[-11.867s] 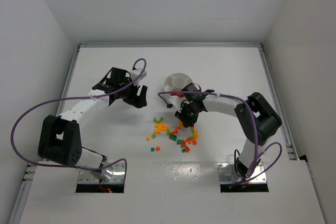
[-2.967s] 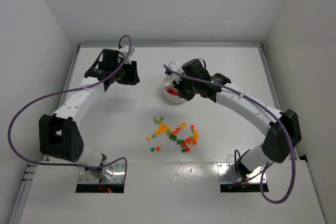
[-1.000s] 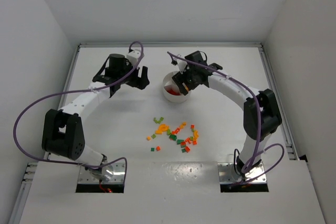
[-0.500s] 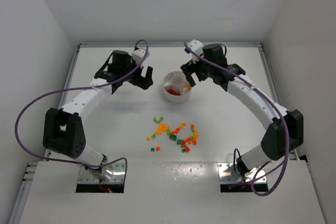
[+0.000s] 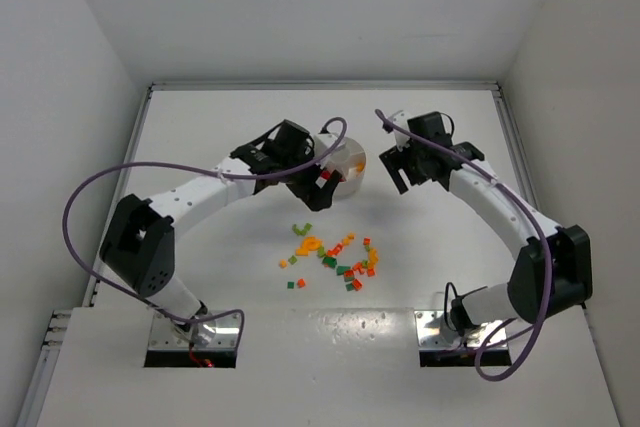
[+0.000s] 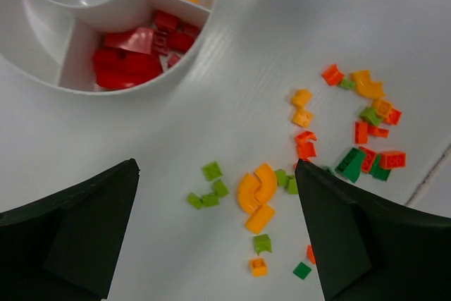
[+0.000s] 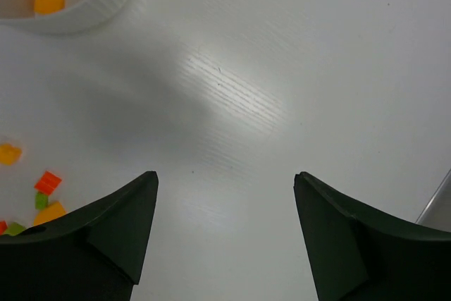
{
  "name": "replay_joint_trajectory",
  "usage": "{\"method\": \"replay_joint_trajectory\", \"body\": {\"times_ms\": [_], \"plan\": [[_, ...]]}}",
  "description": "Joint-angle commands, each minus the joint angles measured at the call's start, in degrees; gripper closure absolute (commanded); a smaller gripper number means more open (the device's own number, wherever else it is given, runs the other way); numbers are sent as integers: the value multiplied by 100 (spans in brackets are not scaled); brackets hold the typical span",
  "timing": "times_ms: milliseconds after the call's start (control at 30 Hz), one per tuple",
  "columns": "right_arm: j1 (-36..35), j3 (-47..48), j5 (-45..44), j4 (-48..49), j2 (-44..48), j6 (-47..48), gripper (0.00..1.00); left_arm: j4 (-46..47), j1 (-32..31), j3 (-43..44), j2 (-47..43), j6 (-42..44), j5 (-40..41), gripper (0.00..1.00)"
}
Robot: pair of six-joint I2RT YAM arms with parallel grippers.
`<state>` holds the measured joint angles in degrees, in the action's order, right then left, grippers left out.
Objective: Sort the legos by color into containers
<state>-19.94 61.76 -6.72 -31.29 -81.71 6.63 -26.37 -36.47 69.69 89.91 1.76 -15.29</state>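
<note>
Near the dish [image 6: 151, 89], loose legos [image 6: 261, 195] lie scattered; reds fill one wedge. Our left gripper [image 6: 216, 167] and right gripper [image 7: 225, 174] both gape empty. We judge the bricks light, hard and slick: pinch one across flat sides.

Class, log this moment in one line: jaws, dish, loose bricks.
left jaws: open, empty, above loose plastic bricks | right jaws: open, empty, over white table | low round white dish: red bricks in one wedge
</note>
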Motion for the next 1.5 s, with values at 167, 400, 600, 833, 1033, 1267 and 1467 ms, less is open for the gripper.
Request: {"method": "replay_joint_trajectory", "body": {"times_ms": [167, 400, 600, 833, 1033, 1267, 1467], "plan": [[324, 564, 379, -1141, -555, 259, 68, -492, -852, 414, 783, 61, 51, 2], [553, 539, -241, -959, -794, 5, 90, -307, -1416, 668, 1344, 53, 763, 20], [781, 723, 311, -1195, -741, 57, 74, -307, -1749, 721, 1687, 53, 1159, 30], [957, 1189, 628, -1415, -750, 171, 79, -255, -1750, 721, 1890, 246, 1169, 35], [957, 1584, 488, -1143, -530, -64, 97, -202, -1750, 721, 2136, 430, 1045, 42], [1062, 2042, 251, -1029, -337, -338, 65, -149, -1855, 721, 2242, 606, 914, 50], [1063, 2156, 505, -1125, -275, -338, 53, -149, -1917, 721, 2294, 737, 799, 52]]}}
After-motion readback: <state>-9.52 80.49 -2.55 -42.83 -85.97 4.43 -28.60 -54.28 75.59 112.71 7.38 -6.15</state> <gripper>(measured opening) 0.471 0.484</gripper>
